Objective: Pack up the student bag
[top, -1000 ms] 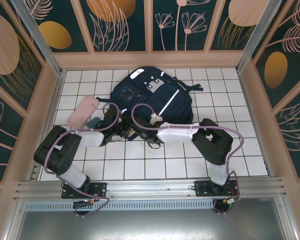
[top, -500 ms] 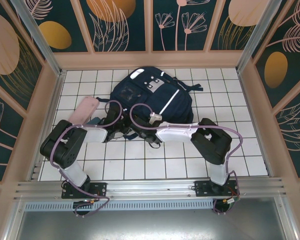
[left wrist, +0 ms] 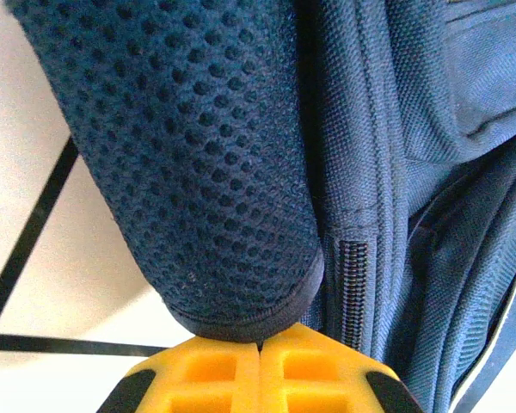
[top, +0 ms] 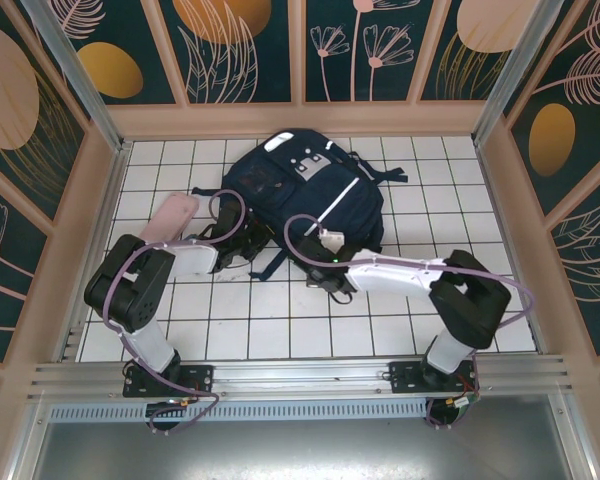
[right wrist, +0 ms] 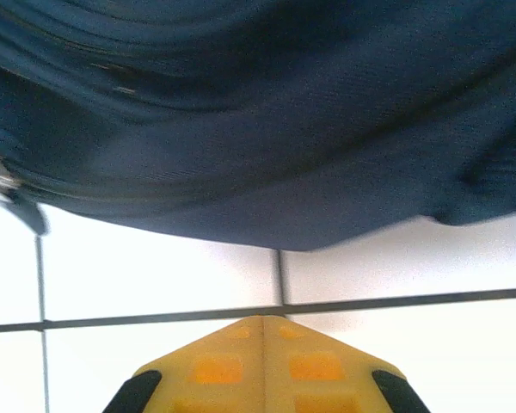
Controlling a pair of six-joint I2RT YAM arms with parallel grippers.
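So the bag (top: 280,190) lies on the tabletop (top: 230,320), long axis slanting from back-left to front-right, just beyond both closed grippers: left gripper (left wrist: 260,370) tips touching the mesh strap (left wrist: 198,172), right gripper (right wrist: 264,344) just short of its near edge.

Large navy-blue fabric student bag (top: 300,190) lies flat on the white tiled desk (top: 430,170), centred and toward the rear wall. A pale pink oblong pouch (top: 170,216) lies on the desk to the left of the bag, near it. The left tool (left wrist: 260,346), closed, sits at the bag's near-left edge, its tips against the end of a navy mesh padded strap (left wrist: 198,163); the bag's body lies right of that strap. The right tool (right wrist: 264,325), closed, sits before the bag's near edge, bare desk between.
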